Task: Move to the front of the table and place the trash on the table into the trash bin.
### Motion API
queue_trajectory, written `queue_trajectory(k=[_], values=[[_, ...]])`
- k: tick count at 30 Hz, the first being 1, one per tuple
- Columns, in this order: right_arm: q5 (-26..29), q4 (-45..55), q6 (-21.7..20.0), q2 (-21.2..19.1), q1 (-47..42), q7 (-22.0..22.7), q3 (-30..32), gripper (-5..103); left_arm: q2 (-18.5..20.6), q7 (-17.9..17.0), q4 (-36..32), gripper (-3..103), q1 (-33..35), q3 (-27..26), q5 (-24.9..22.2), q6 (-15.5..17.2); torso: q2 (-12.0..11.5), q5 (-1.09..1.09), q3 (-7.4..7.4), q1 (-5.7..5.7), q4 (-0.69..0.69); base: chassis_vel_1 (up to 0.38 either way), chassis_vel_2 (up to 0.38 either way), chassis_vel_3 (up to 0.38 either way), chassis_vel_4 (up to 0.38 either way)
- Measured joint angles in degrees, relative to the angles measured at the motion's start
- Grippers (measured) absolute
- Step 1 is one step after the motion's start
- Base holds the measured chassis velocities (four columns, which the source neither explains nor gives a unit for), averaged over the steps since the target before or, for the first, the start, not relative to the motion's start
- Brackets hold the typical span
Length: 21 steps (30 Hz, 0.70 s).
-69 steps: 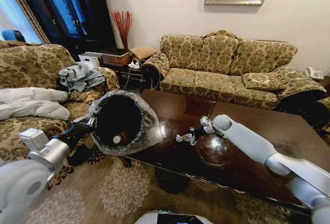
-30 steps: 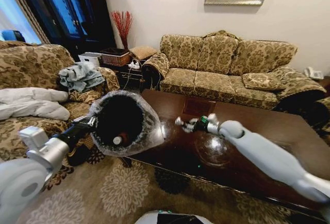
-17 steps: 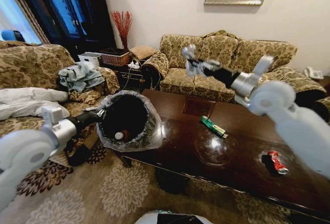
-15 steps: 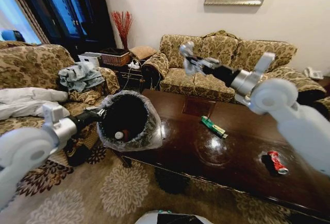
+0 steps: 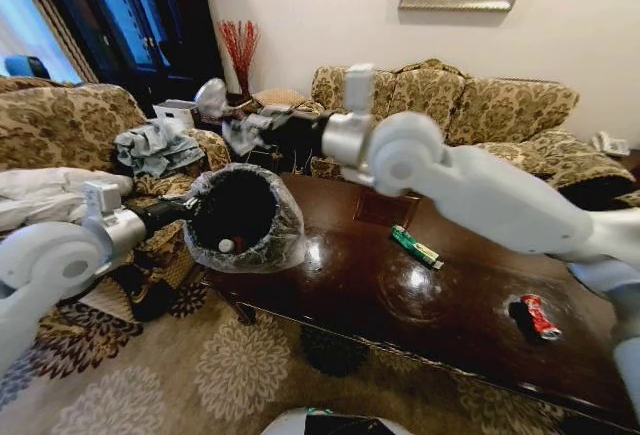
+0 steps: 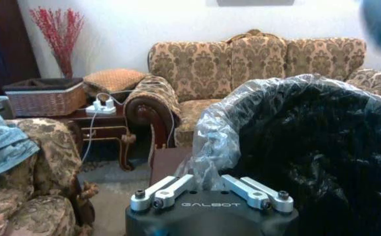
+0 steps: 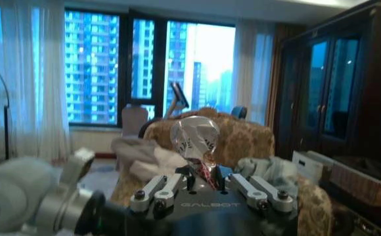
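The trash bin (image 5: 240,217) is held up in the air by the left hand (image 5: 183,209), just off the near left corner of the desk (image 5: 440,295). The left hand is clenched on the bin's rim, where the clear plastic bag (image 6: 218,129) is folded over. This grip is seen up close in the left wrist view, with the fingers (image 6: 157,192) pressed to the bag. The bin is tipped so that its black inside can be seen from the head view. A small bottle (image 5: 227,246) with a white cap lies low inside the bin.

The right hand (image 5: 228,120) is reached out above the bin, up and a little behind its rim. A crumpled grey-white wrapper (image 5: 213,97) is grasped in the right hand. In the right wrist view the shiny wrapper (image 7: 194,135) is seen pinched between the fingers (image 7: 155,188). The wrapper is not yet in the bin.

Two more bits of trash lie on the dark shiny desk. A green wrapper (image 5: 414,247) lies near the middle of the desk, well apart from the bin. A crushed red can (image 5: 537,316) lies farther to the right on the desk, even farther from the bin. A flowery sofa (image 5: 450,120) stands behind the desk, on the far side from the bin.
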Motion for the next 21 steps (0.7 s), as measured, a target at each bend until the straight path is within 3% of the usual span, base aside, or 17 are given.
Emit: queue_trajectory(k=[10,21], values=[[-2.5,1.74,-1.74,0.2,-1.72,-1.24,-1.33,23,0.25,0.41,1.23,2,0.39,-0.78,-0.04,-0.34,0.0,-0.02,-0.01,-0.01,0.02,0.0,0.0,0.0,0.0],[-5.45,2.94,-1.56,-0.75,-2.39,-0.62,-3.56,66,1.62,0.42,1.96,2,-0.38,-0.14,-0.42,-0.71,0.0,-0.02,-0.01,-0.01,0.02,0.0,0.0,0.0,0.0]])
